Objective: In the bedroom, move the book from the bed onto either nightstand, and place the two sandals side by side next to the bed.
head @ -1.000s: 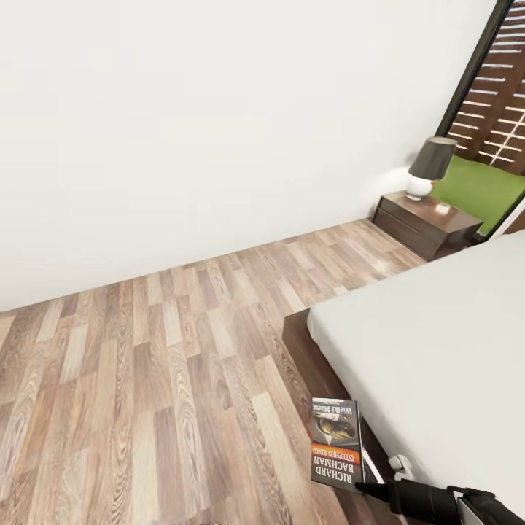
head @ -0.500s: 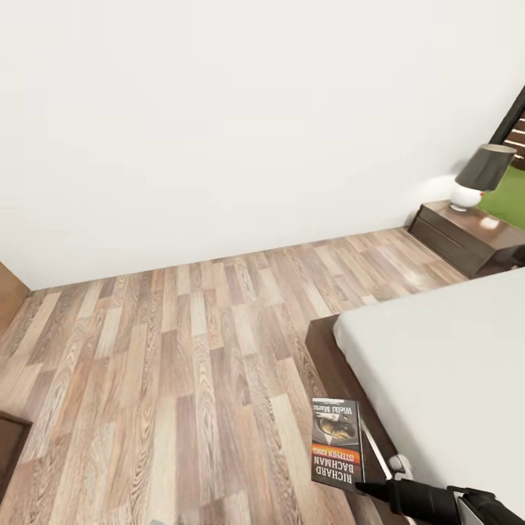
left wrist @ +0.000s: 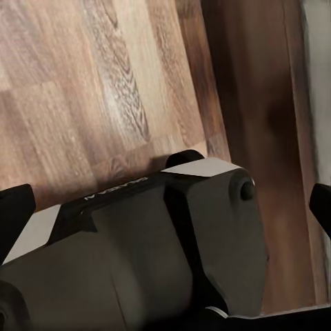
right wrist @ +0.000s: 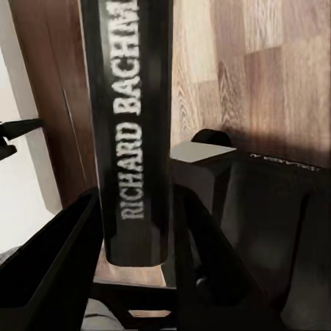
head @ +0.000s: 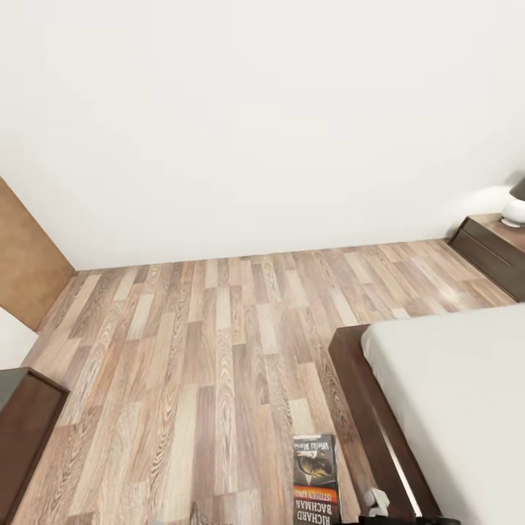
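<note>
The floor [head: 219,350] is wood plank with visible grain and a light sheen. The bed [head: 379,430] frame is dark glossy wood; its mattress is matt grey cloth. The book [head: 316,477] has a glossy paper cover.

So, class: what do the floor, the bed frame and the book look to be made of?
Floor: wood or wood-look planks, matt, with visible grain and staggered joints in mixed browns.
Bed frame: dark brown wood, apparently smooth and slightly glossy, with a pale sheen line along its edge.
Book: probably paper with a printed card cover; thin, with white lettering on a dark spine, gripped by the right gripper.
</note>
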Tool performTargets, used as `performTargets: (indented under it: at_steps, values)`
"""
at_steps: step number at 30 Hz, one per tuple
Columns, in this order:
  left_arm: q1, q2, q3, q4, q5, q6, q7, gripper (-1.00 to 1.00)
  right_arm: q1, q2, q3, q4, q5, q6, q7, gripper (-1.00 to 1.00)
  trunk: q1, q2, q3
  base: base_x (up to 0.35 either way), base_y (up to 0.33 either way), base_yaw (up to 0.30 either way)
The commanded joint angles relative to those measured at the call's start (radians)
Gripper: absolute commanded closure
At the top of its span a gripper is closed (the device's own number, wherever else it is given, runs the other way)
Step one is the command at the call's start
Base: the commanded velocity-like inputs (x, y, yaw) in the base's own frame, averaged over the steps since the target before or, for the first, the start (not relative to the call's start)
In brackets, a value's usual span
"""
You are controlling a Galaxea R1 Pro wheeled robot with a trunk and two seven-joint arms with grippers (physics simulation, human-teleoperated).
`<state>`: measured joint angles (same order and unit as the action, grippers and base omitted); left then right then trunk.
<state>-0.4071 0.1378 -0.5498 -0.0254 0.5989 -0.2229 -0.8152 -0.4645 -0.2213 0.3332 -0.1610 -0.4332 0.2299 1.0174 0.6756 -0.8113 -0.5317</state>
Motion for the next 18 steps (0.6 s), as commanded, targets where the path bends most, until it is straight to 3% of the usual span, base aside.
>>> performTargets:
  at_steps: [1, 3, 8, 15, 18]
  values:
    - [-0.001, 0.000, -0.009, 0.001, 0.005, -0.006, 0.000, -1.00, 0.000, 0.001, 0.000, 0.002, -0.016, 0.004, -0.014, 1.00, 0.000, -0.001, -0.001, 0.000, 0.000, 0.291]
    - [-0.001, 0.000, -0.008, 0.001, 0.005, -0.006, 0.013, -1.00, 0.000, 0.004, -0.001, 0.012, -0.012, -0.018, -0.055, 1.00, 0.000, -0.001, -0.001, 0.000, 0.000, 0.287]
    - [0.000, -0.001, -0.009, 0.001, 0.004, -0.006, 0.061, -1.00, 0.000, 0.005, -0.010, 0.019, -0.014, -0.034, -0.083, 1.00, 0.000, -0.001, -0.001, 0.000, 0.000, 0.213]
    - [0.000, -0.001, -0.009, 0.001, 0.004, -0.006, 0.068, -1.00, 0.000, 0.005, -0.006, 0.012, -0.013, -0.047, -0.085, 1.00, 0.000, -0.001, -0.002, 0.000, 0.000, 0.041]
    - [0.000, -0.001, -0.009, 0.001, 0.004, -0.006, 0.069, -1.00, 0.000, 0.005, -0.003, 0.010, -0.014, -0.107, -0.084, 1.00, 0.000, -0.001, -0.002, 0.000, 0.000, 0.003]
